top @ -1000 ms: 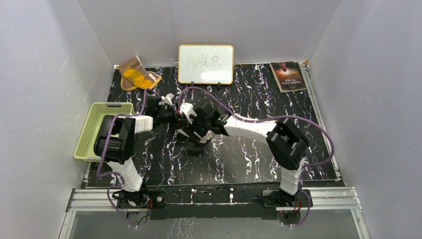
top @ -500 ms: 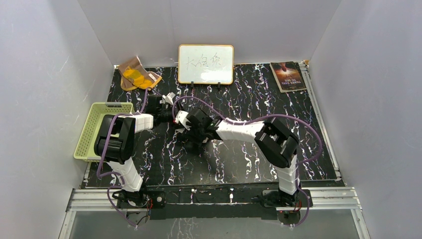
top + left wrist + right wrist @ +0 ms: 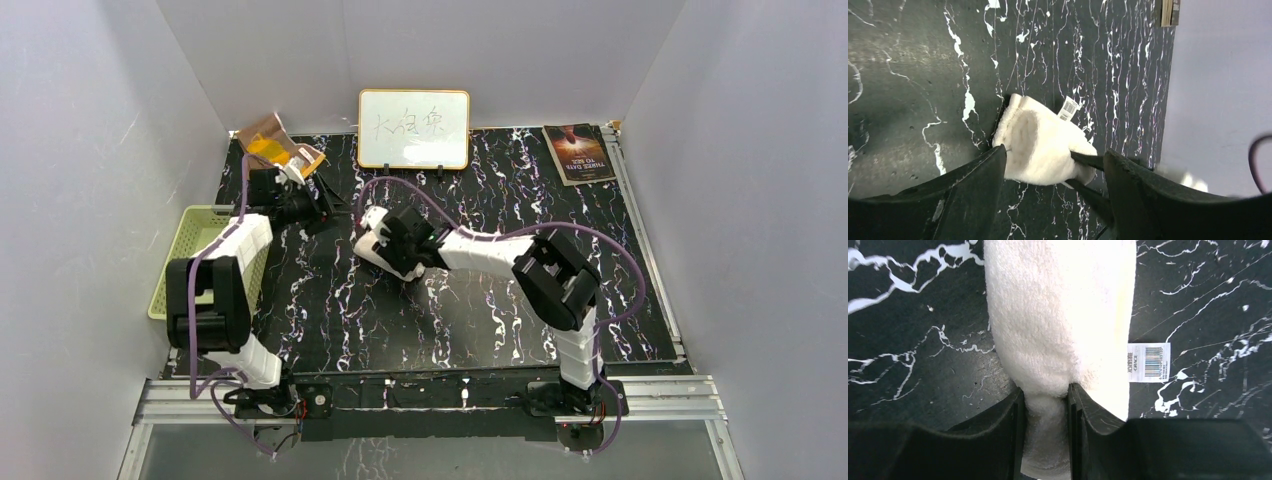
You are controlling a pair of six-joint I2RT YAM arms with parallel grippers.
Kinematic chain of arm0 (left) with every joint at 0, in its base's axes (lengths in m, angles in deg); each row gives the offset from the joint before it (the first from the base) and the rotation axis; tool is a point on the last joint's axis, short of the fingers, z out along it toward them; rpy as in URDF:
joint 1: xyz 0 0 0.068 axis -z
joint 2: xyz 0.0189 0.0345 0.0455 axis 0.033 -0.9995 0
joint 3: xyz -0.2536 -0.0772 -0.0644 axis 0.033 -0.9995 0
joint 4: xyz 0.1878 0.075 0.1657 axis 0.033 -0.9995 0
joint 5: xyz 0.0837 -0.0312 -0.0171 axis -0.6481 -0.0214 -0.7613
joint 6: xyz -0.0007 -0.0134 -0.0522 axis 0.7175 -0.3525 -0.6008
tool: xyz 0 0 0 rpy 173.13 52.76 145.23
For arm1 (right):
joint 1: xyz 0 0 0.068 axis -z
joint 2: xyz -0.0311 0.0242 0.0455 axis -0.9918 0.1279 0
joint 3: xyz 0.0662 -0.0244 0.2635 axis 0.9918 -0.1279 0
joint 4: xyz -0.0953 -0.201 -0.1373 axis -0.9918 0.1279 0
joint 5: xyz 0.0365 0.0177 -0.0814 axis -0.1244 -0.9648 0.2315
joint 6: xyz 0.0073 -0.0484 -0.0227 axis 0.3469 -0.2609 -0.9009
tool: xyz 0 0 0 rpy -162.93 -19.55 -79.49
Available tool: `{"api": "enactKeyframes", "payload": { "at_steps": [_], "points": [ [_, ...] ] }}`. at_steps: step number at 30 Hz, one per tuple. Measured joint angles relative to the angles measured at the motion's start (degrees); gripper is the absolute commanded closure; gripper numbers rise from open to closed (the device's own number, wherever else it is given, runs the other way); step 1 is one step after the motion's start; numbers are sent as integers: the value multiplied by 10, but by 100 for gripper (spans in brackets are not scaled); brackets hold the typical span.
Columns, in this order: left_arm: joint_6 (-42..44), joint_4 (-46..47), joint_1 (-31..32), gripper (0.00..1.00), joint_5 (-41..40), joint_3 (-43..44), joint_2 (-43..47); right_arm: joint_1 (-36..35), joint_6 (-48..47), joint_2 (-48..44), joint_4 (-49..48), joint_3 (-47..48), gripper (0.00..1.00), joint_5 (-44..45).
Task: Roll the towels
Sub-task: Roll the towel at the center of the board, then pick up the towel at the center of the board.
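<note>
My right gripper (image 3: 1045,392) is clamped on one end of the cream terry-cloth towel (image 3: 1058,315), which lies rolled into a thick, fluffy cylinder at mid-surface, its looped pile bunching between the two black fingers. A white sewn-in label (image 3: 1148,361) juts from the roll's side, printed with a barcode and a word that appears to read "GRACE" beside small characters I cannot make out. My left gripper (image 3: 1055,150) hangs with its fingers spread wide and nothing between them, aimed at the open, coiled end of the roll from farther back on the left. The glossy black marble-patterned surface (image 3: 480,310) is streaked with white veins. At the back left corner sits a crumpled orange-and-brown package. A white-faced whiteboard with a pale wooden frame (image 3: 414,128) stands at the back, bearing handwritten characters. A dark-covered booklet (image 3: 578,152) lies flat at the back right, and a pale green slotted plastic basket (image 3: 190,250) rests by the left edge.
</note>
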Motion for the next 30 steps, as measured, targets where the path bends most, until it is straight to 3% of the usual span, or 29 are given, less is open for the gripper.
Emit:
{"api": "enactKeyframes", "payload": {
  "at_steps": [6,12,22,30],
  "points": [
    [-8,23,-6,25,5,-67,70,83,104,-4,-14,0,79,-169],
    [-40,43,44,24,4,-144,73,148,224,9,-55,-8,82,-313],
    [-130,217,116,23,3,-144,-40,159,305,38,-91,-12,81,-405],
    [-142,260,137,24,-7,-124,-95,186,378,38,-176,-64,82,-474]
  ]
}}
